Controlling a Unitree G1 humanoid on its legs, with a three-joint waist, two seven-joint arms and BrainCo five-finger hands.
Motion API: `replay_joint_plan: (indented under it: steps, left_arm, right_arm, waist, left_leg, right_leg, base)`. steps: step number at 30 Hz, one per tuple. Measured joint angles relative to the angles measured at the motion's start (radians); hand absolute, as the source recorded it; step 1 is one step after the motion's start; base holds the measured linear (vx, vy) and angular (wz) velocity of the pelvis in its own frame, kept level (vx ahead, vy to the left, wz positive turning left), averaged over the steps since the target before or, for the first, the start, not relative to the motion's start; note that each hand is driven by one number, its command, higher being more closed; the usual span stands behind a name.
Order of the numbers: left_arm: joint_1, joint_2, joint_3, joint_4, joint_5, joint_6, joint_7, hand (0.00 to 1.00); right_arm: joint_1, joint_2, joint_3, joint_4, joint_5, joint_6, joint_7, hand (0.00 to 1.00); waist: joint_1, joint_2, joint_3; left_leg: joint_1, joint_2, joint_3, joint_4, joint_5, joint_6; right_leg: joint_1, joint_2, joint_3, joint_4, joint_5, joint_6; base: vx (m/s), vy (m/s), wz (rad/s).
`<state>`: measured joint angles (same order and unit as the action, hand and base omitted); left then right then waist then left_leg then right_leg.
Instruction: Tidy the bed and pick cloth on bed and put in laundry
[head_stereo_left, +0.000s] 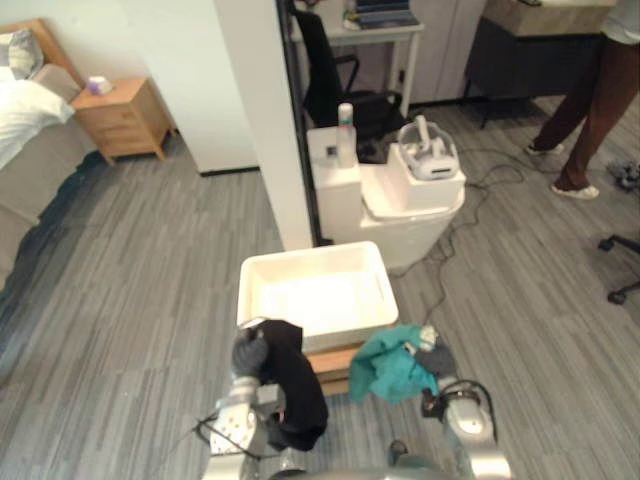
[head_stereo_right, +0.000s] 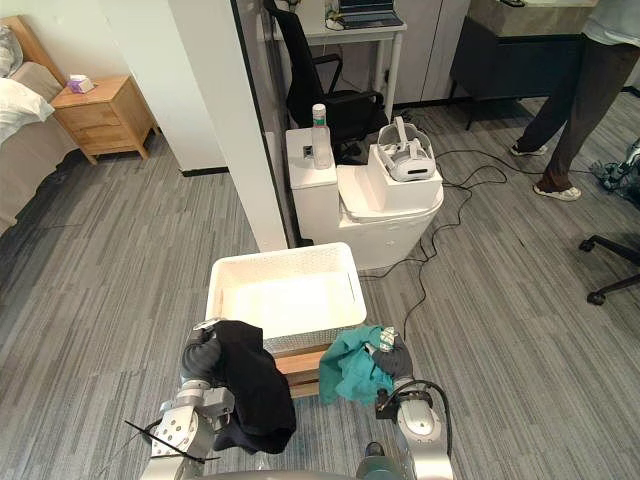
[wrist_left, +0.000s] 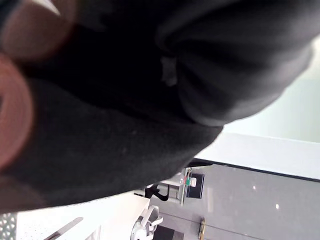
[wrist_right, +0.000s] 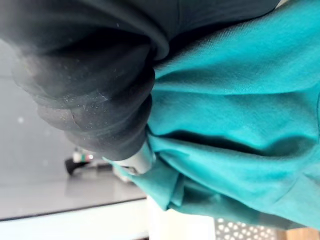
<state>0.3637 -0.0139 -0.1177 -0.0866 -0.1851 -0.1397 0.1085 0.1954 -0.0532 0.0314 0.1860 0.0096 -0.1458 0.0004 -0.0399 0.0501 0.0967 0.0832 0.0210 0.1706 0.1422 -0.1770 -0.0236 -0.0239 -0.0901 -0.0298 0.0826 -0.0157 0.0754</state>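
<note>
Fingers (head_stereo_right: 386, 340) of the right hand (head_stereo_right: 397, 358) curl into a teal cloth (head_stereo_right: 348, 372) at the white laundry basket's (head_stereo_right: 283, 255) near right corner. A black cloth (head_stereo_right: 255, 385) drapes the left hand (head_stereo_right: 198, 358) at the near left corner, held in its grip.

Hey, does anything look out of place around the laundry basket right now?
Nothing looks spilled or damaged. The white laundry basket is empty; the black cloth hangs from the left hand and the teal cloth is bunched in the right hand, both at its near side.
</note>
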Motion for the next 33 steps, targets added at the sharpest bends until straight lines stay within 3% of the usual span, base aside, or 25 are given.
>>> replay_joint_plan:
  steps: [5, 11, 16, 19, 24, 33]
  left_arm:
    - [-0.03, 0.001, -0.008, -0.003, -0.002, 0.0, 0.0, 1.0]
    - [-0.031, 0.02, -0.025, -0.03, -0.018, 0.001, -0.017, 1.0]
    - [-0.031, 0.021, -0.05, -0.03, -0.021, 0.001, -0.025, 1.0]
    - [-0.031, 0.019, -0.062, -0.03, -0.028, 0.001, -0.04, 1.0]
    - [-0.031, 0.014, -0.088, -0.03, -0.05, 0.0, -0.043, 1.0]
    - [-0.031, 0.026, -0.134, -0.03, -0.101, -0.002, -0.047, 1.0]
  right_arm:
    - [-0.127, -0.094, -0.028, -0.16, 0.002, -0.001, -0.022, 1.0]
    - [-0.356, -0.283, -0.083, -0.283, 0.007, -0.025, -0.041, 1.0]
    - [-0.5, -0.354, -0.05, -0.29, 0.032, -0.045, -0.04, 1.0]
    - [-0.585, -0.358, 0.011, -0.279, 0.039, -0.045, -0.037, 1.0]
    - [-0.784, -0.339, 0.118, -0.12, 0.038, -0.043, -0.036, 1.0]
    - [-1.024, -0.18, 0.204, 0.244, 0.008, -0.004, -0.043, 1.0]
  waist:
    - [-0.001, -0.02, 0.002]
    - [-0.001, -0.046, -0.001]
    - [-0.003, -0.059, -0.017]
    - [-0.002, -0.064, -0.022]
    - [0.012, -0.066, -0.033]
    - [0.06, -0.066, -0.034]
  left_leg:
    - [-0.039, 0.01, 0.002, 0.085, -0.001, -0.001]
    - [-0.017, 0.02, 0.043, 0.006, 0.001, -0.002]
    - [-0.006, 0.011, 0.073, -0.021, 0.0, -0.003]
    - [-0.009, 0.009, 0.073, -0.02, 0.004, 0.003]
    - [-0.022, 0.0, 0.057, -0.02, 0.01, 0.011]
    - [-0.045, -0.025, 0.003, -0.039, 0.046, 0.031]
  right_leg:
    - [-0.001, 0.003, 0.015, -0.013, 0.019, -0.013]
    - [-0.008, 0.02, 0.035, -0.054, 0.065, -0.018]
    - [0.019, 0.012, 0.043, -0.116, 0.102, -0.008]
    - [0.021, 0.009, 0.035, -0.123, 0.109, -0.004]
    - [0.022, 0.001, 0.024, -0.143, 0.122, 0.005]
    - [0.016, -0.024, -0.033, -0.158, 0.151, 0.014]
  base:
    - [-0.03, -0.022, -0.09]
    - [-0.08, 0.001, -0.13]
    - [-0.05, 0.026, -0.1]
    - [-0.01, 0.01, 0.03]
    - [-0.01, 0.008, 0.07]
    - [-0.04, 0.006, 0.19]
